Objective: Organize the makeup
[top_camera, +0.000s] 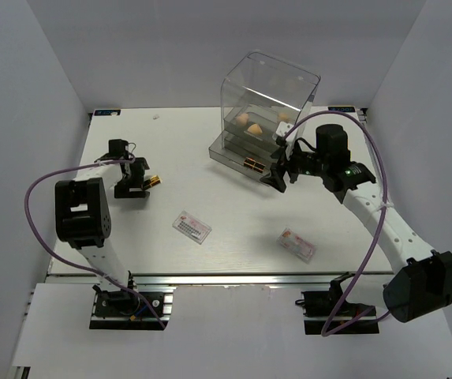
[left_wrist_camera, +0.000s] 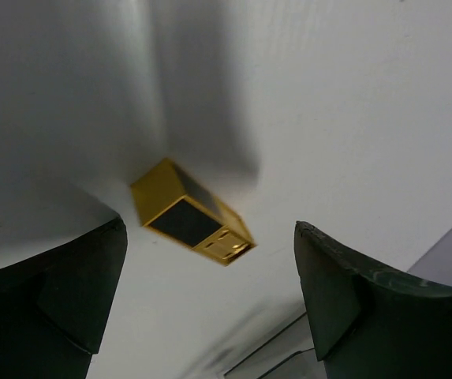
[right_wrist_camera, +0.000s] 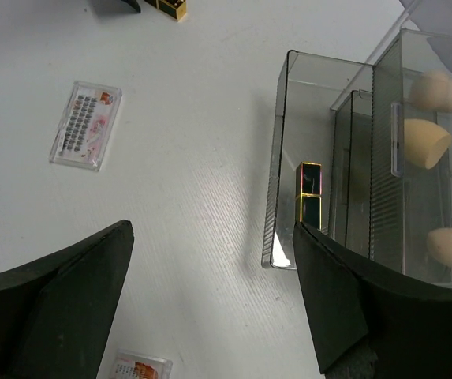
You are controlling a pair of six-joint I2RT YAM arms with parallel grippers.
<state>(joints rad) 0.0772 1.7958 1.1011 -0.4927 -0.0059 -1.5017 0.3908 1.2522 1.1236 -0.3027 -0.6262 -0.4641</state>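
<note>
1. White walls close in a white table (top_camera: pixel 233 205). A clear plastic drawer box (top_camera: pixel 271 95) stands at its far right, with the bottom drawer (right_wrist_camera: pixel 277 158) pulled out toward the arms.
2. The left gripper (left_wrist_camera: pixel 210 233) has its claw spread wide and holds nothing. It hangs over the loose dark-and-gold tube (left_wrist_camera: pixel 190 215), which lies on the table at the far left, between the fingers with a gap on each side.
3. The right gripper (right_wrist_camera: pixel 211 229) is likewise wide apart and empty. It sits just in front of the pulled-out drawer, with its right finger close beside the drawer's front corner.
4. A second tube (right_wrist_camera: pixel 311 195) lies on the floor of that drawer.
5. Three peach sponges (right_wrist_camera: pixel 424 138) sit in a higher drawer behind the clear walls. A fourth cannot be made out.
6. Two flat packets lie well apart on the open table toward the front: the left packet (top_camera: pixel 192 227) and the right packet (top_camera: pixel 296 244).
7. A purple cable (top_camera: pixel 40 185) loops beside each arm.
8. In the right wrist view, the lower edge cuts off the right packet and the top edge cuts off the loose tube. From above, the left gripper covers part of that tube. The print on both packets is too small to read.
</note>
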